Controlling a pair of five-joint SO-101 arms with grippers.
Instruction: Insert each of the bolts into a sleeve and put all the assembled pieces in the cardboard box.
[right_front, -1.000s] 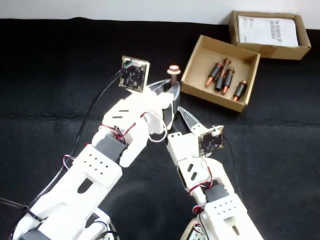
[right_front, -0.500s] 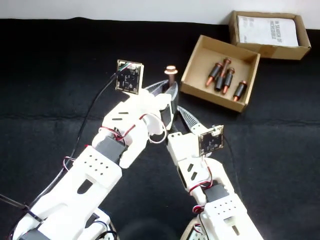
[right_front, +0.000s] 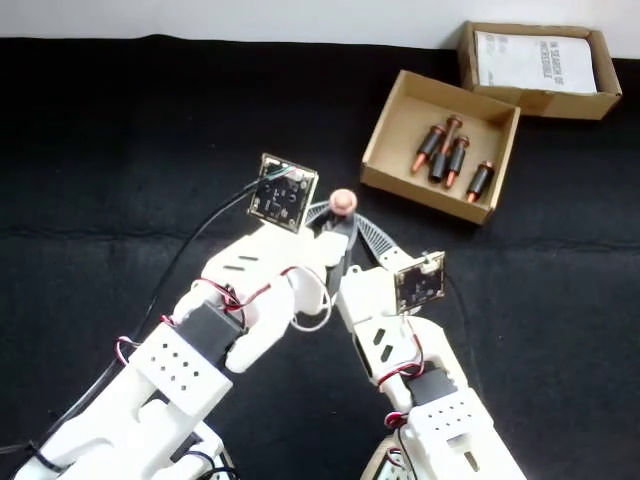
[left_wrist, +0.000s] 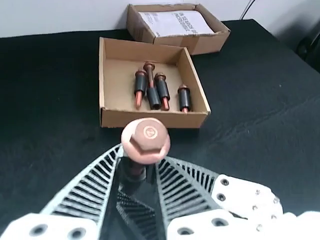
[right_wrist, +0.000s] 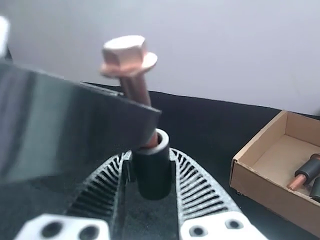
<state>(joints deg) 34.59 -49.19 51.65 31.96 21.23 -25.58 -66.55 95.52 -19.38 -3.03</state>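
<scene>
My left gripper (left_wrist: 139, 167) is shut on a copper bolt (left_wrist: 145, 136), head up. In the high view the bolt (right_front: 343, 202) stands between the two arms near the table's middle, with the left gripper (right_front: 338, 225) around its shank. My right gripper (right_wrist: 150, 175) is shut on a black sleeve (right_wrist: 152, 167), held upright. The bolt (right_wrist: 129, 65) leans slightly, and its shank tip sits in the sleeve's top opening. A dark finger (right_wrist: 75, 125) of the left gripper hides part of the shank. The cardboard box (right_front: 430, 195) lies to the back right and holds several assembled pieces (right_front: 448, 155).
A second cardboard box (right_front: 590, 105) with a printed sheet (right_front: 533, 62) sits behind the first, at the table's back right. Black cloth (right_front: 120, 150) covers the table, with free room left of the arms. The open box (left_wrist: 150, 119) lies ahead of the left gripper.
The left arm has drawn back toward the right gripper with the bolt, bringing it from near the box down over the sleeve. The right arm has stayed put.
</scene>
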